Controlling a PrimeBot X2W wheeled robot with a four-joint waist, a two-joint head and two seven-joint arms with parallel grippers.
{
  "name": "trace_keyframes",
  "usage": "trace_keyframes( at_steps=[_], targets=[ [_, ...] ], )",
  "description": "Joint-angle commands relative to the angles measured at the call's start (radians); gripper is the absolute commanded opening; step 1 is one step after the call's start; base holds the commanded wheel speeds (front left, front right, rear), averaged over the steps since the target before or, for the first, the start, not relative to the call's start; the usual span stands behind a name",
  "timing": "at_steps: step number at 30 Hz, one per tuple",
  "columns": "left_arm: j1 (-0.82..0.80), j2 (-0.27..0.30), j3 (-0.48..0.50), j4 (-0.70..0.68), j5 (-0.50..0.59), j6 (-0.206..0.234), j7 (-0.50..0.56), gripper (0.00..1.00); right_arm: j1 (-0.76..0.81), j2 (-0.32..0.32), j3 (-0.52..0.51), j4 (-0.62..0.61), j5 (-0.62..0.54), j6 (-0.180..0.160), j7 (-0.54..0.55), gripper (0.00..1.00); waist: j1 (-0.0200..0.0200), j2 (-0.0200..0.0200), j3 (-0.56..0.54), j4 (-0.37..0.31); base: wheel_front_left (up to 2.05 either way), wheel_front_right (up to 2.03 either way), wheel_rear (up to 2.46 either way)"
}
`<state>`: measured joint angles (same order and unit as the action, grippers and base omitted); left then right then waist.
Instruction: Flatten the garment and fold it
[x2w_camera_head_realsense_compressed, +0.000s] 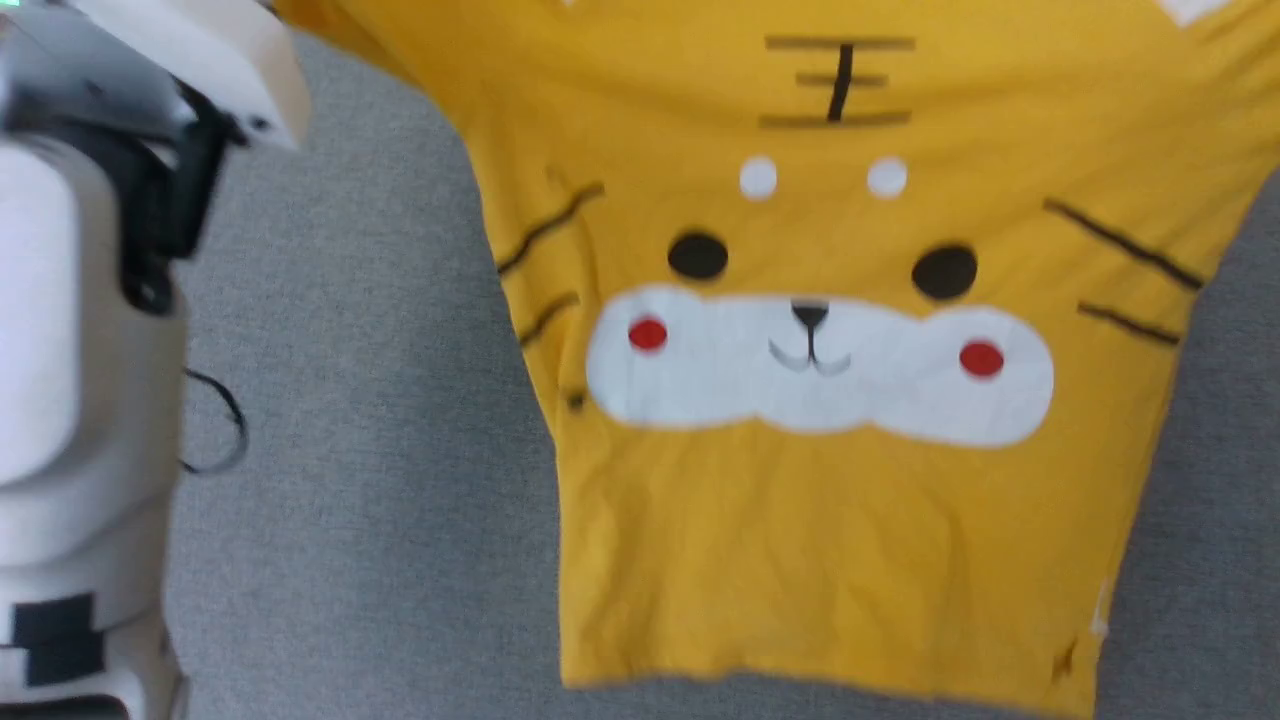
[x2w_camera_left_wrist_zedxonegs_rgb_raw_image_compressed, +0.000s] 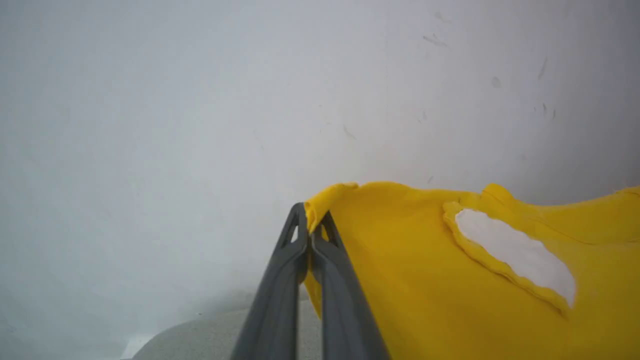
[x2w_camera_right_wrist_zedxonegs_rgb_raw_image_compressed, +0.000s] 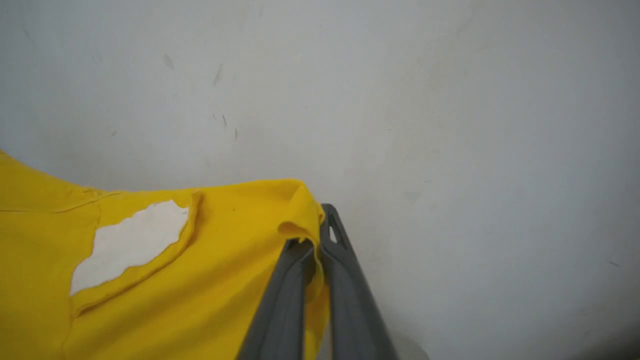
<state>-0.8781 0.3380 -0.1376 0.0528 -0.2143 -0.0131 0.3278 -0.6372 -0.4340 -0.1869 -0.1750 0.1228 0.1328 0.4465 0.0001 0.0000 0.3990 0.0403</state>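
Garment (x2w_camera_head_realsense_compressed: 840, 520) centre-right in head view, over table surface (x2w_camera_head_realsense_compressed: 380, 450), hem nearest robot. Left arm (x2w_camera_head_realsense_compressed: 80, 350) at far left, apart from garment's side edge; cable loop (x2w_camera_head_realsense_compressed: 215, 420) just beside arm. Left gripper (x2w_camera_left_wrist_zedxonegs_rgb_raw_image_compressed: 310, 225) clamped on garment's left upper edge, right gripper (x2w_camera_right_wrist_zedxonegs_rgb_raw_image_compressed: 320, 225) on right upper edge. Wall (x2w_camera_left_wrist_zedxonegs_rgb_raw_image_compressed: 200, 100) behind both.

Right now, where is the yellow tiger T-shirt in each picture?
Head view: T-shirt fills centre and right, tiger face showing.
Left wrist view: T-shirt lower right, its corner pinched by the left hand.
Right wrist view: T-shirt lower left, corner pinched by the right hand.
Shared landmark: a white ear patch.
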Motion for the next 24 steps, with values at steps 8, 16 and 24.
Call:
trace_keyframes(
  at_steps=[8,16,24],
  targets=[
    [-0.226,0.088,0.023,-0.03,0.049,-0.018,0.056,0.0,-0.326,-0.092,0.14,0.105,-0.021,-0.002,0.016,0.0,-0.0001,0.0,-0.076,-0.057,0.0,0.0,0.0],
    [-0.413,0.117,0.002,0.014,0.046,-0.047,0.188,0.0,-0.573,-0.113,0.238,0.242,-0.017,-0.002,0.053,0.0,-0.0001,0.0,-0.077,-0.08,0.0,0.0,0.0],
    [-0.57,0.102,-0.007,0.03,0.033,-0.04,0.243,0.0,-0.758,-0.086,0.259,0.332,0.012,-0.002,0.11,0.0,-0.0001,0.0,0.032,-0.104,0.0,0.0,0.0]
  ],
)
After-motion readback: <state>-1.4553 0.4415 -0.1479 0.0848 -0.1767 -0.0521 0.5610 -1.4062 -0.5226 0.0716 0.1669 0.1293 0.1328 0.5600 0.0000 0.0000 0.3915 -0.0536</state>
